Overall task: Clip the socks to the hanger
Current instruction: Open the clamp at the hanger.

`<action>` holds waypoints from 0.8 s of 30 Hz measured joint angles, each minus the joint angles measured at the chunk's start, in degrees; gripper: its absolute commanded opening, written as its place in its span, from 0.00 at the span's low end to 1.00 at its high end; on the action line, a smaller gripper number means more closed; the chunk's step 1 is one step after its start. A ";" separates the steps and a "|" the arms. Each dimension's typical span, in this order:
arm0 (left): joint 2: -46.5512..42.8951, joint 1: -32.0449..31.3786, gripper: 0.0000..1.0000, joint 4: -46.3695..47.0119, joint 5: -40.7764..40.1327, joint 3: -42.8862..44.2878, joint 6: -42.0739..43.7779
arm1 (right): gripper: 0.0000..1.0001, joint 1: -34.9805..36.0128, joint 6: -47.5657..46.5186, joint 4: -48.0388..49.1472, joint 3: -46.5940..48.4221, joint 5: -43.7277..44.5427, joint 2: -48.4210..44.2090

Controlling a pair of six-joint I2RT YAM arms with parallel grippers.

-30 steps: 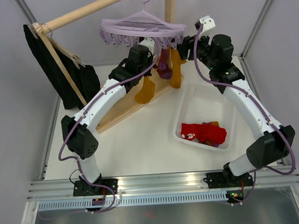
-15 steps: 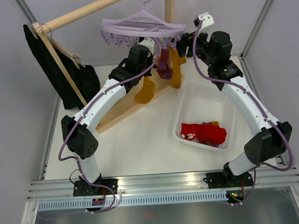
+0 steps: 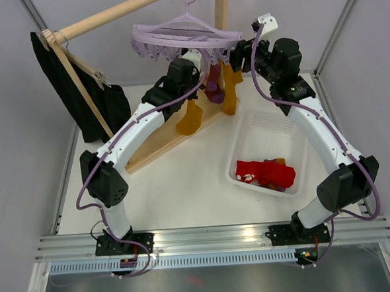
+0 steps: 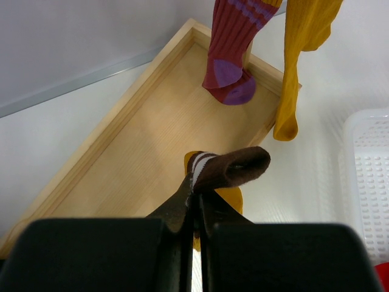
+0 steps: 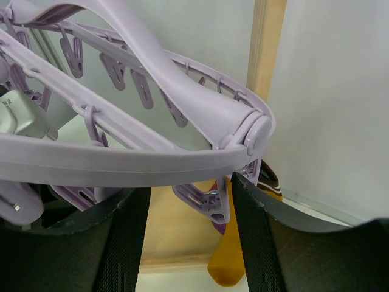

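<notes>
The lavender hanger (image 3: pixel 181 35) hangs from the wooden rod. A maroon sock (image 3: pixel 214 85) and a mustard sock (image 3: pixel 229 91) hang from its pegs; both also show in the left wrist view, maroon (image 4: pixel 234 48) and mustard (image 4: pixel 298 61). My left gripper (image 3: pixel 192 98) is shut on the brown striped cuff (image 4: pixel 228 167) of another mustard sock (image 3: pixel 189 118), held below the ring. My right gripper (image 3: pixel 240 56) is open at the ring's right edge. In the right wrist view its fingers (image 5: pixel 255 231) stand either side of a lavender peg (image 5: pixel 209 198) under the ring (image 5: pixel 121 159). Red socks (image 3: pixel 266 173) lie in the basket.
A white basket (image 3: pixel 268 125) stands at the right, also seen in the left wrist view (image 4: pixel 368 176). The wooden rack base (image 4: pixel 152 134) lies under the hanger, with its post (image 5: pixel 267 42) behind. A black garment (image 3: pixel 79 100) hangs at the back left.
My right gripper has moved a little left and closer to the hanger ring. My left arm and its sock have stayed in place.
</notes>
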 measured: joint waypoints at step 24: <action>0.00 0.00 0.02 0.02 0.02 0.00 0.02 | 0.58 1.25 -0.70 -3.41 2.29 0.22 1.22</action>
